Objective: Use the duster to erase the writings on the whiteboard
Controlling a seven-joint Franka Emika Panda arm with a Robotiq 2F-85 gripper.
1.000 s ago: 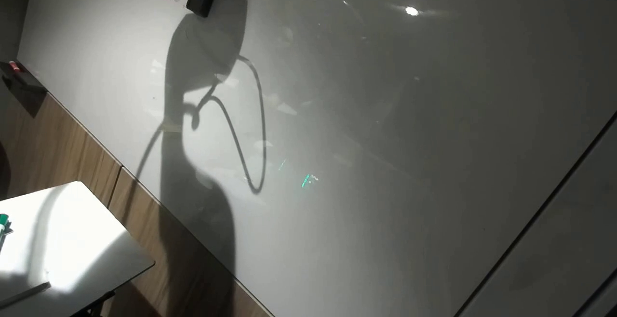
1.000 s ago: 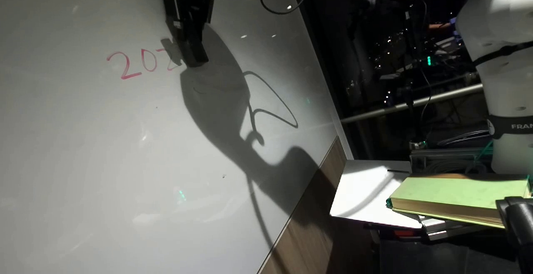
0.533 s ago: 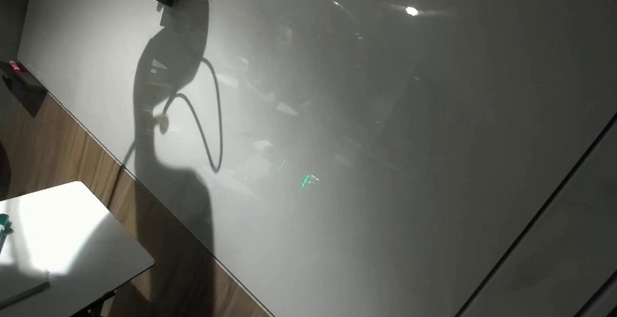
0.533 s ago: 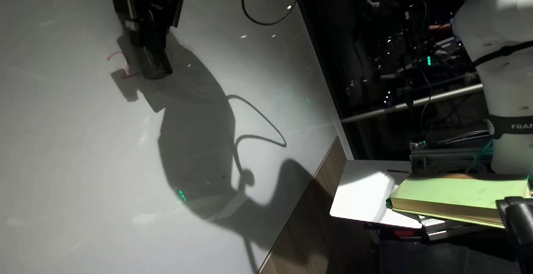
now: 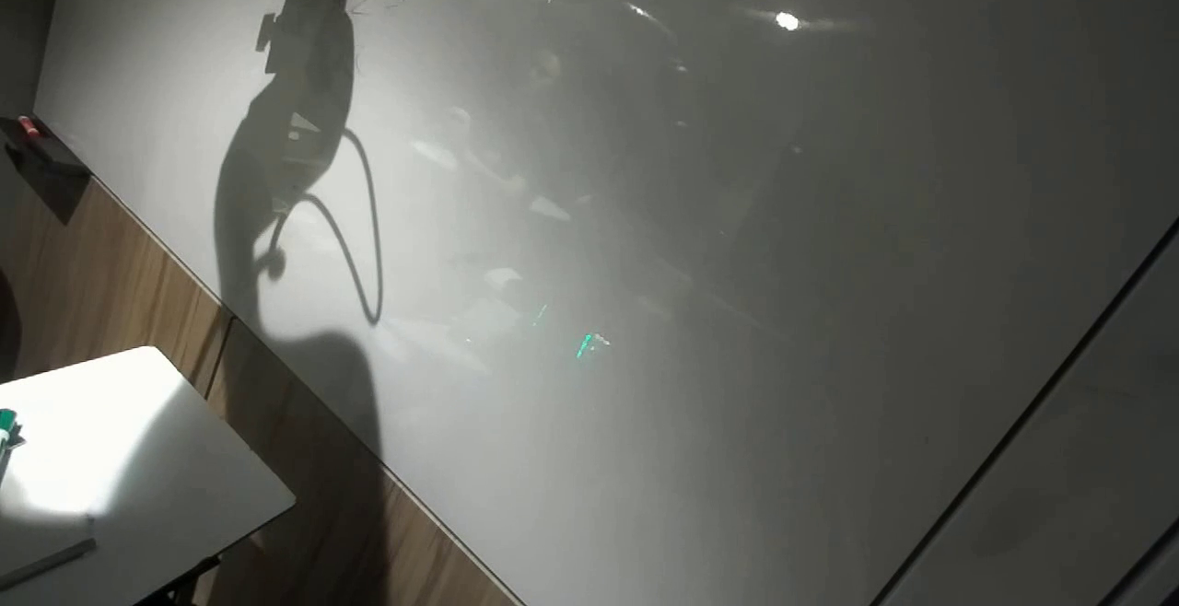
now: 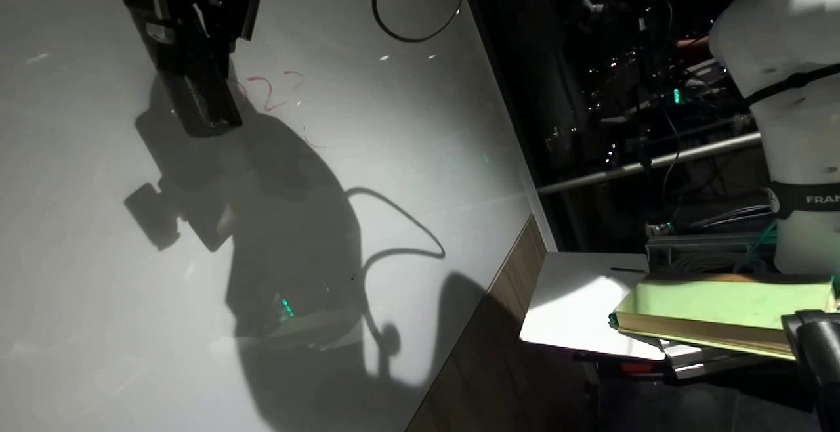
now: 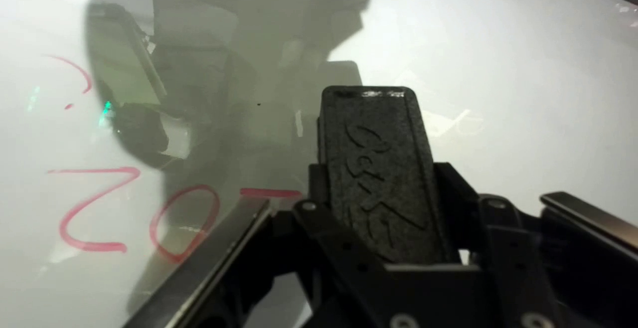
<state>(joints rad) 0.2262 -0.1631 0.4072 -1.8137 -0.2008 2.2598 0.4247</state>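
- You are holding the duster (image 7: 381, 168) in the gripper (image 7: 383, 188), the jaws clamping both its long sides.
- In the wrist view, the duster is hanging just beside the red writing (image 7: 217, 208) on the whiteboard (image 7: 523, 153) (in an exterior view, bright board is showing between the duster's end and the shadow (image 5: 258, 145), so I think it is not touching).
- By my judgement, you are preparing the wiping step: the red writing is showing clearly.
- Next, you are needing to bring the duster over it, lay it flat and sweep evenly.
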